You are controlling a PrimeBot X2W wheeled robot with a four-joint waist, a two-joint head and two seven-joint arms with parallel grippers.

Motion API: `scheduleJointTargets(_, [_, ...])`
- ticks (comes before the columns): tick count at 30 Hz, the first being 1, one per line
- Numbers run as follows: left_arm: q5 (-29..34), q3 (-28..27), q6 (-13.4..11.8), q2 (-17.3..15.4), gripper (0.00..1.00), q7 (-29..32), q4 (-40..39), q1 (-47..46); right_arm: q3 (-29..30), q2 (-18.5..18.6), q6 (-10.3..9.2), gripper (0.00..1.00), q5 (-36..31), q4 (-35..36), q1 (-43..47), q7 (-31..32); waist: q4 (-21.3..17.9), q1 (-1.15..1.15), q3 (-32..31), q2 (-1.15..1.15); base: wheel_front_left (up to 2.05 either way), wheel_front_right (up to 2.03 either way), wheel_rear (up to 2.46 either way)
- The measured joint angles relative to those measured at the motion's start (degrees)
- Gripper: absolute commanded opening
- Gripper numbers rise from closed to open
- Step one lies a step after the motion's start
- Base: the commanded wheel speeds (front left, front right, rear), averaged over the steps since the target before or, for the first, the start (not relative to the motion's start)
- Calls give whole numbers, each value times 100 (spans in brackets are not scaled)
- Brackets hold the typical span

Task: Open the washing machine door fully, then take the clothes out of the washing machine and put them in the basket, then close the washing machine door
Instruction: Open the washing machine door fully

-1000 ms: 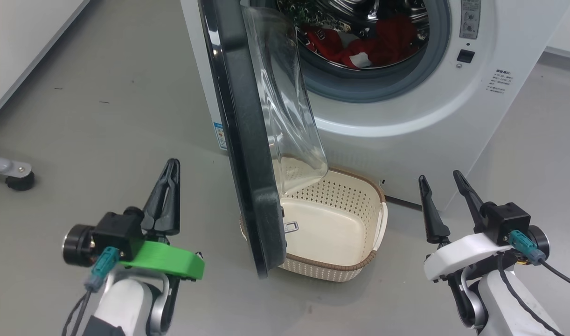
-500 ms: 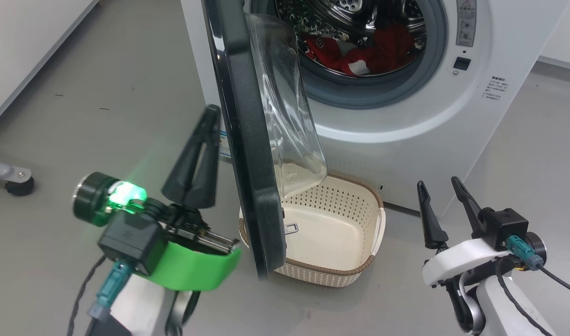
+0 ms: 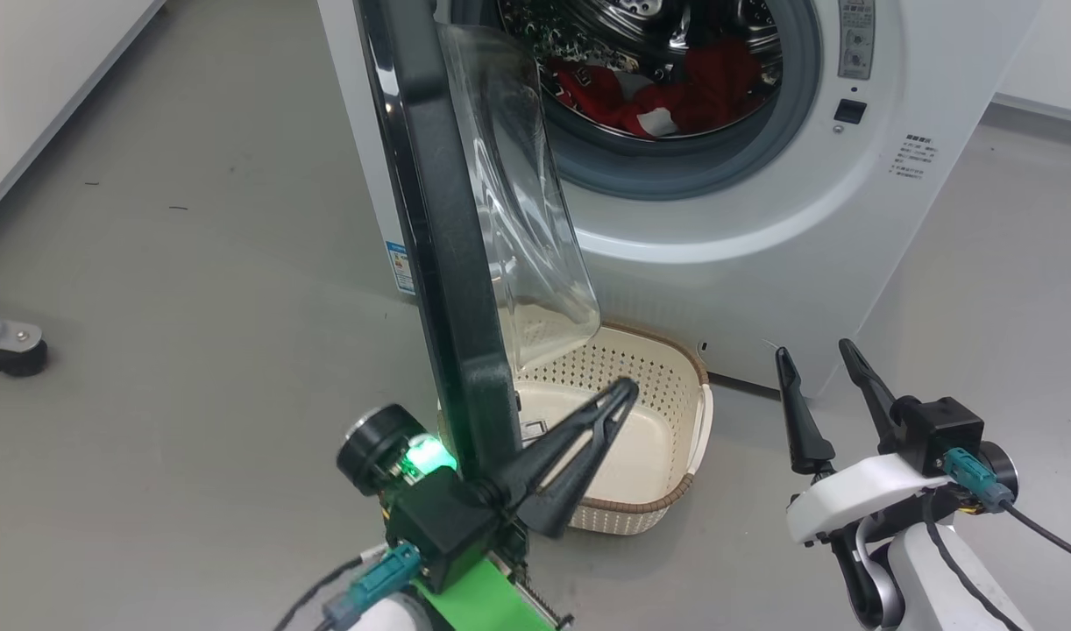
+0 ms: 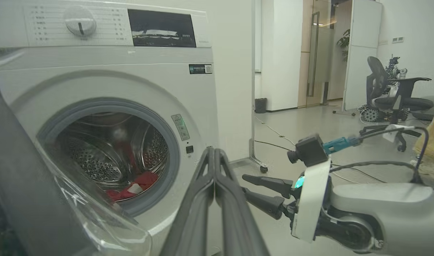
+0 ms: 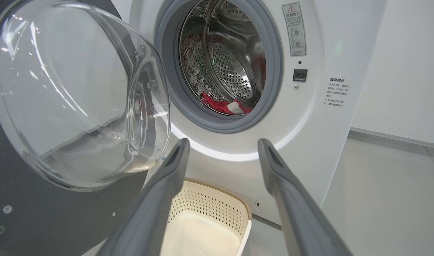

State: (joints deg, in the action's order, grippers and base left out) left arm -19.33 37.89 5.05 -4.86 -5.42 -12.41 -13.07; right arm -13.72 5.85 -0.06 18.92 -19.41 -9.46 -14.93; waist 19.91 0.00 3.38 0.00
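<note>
The white washing machine [image 3: 746, 219] stands ahead with its door [image 3: 439, 263] swung half out, black rim edge-on to me, glass bowl [image 3: 518, 193] facing the drum. Red clothes [image 3: 676, 92] lie in the drum, also seen as clothes [image 5: 222, 105] and clothes [image 4: 131, 185]. The cream basket [image 3: 676, 358] sits on the floor under the opening, partly behind the door. My left gripper [image 3: 627, 386] is shut and empty, low by the door's bottom edge, reaching right over the basket on the door's inner side. My right gripper [image 3: 812, 350] is open, right of the basket, pointing at the machine.
Grey floor spreads to the left and right of the machine. A wheeled stand foot [image 3: 10, 350] sits at the far left. In the left wrist view an office chair [image 4: 398, 96] and floor cables [image 4: 274, 131] lie beyond the machine's right side.
My left gripper has swung from the door's outer left side, round its bottom edge, and now points right over the basket. The right gripper has barely moved. The camera shifted slightly.
</note>
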Motion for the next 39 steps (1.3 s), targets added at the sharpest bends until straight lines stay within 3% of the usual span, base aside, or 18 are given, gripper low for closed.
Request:
scheduleJointTargets(6, [-307,210,11,-1,0,526,298,317,63,-12,51,100,-52,-15,3,0,-56,0,41,0,0,0,0])
scheduleJointTargets(13, [-387,66,-107,-22,0,840,675,529,122,-38,77,100,-101,-43,5,0,-86,0,81,0,0,0,0])
scheduleJointTargets(26, [-420,-288,-371,-54,0,894,1010,538,229,-66,174,100,-183,-77,4,0,-111,0,150,0,0,0,0])
scheduleJointTargets(39, [-589,-431,-433,4,0,879,1220,530,350,-131,245,100,-237,-109,4,0,-104,0,151,0,0,0,0])
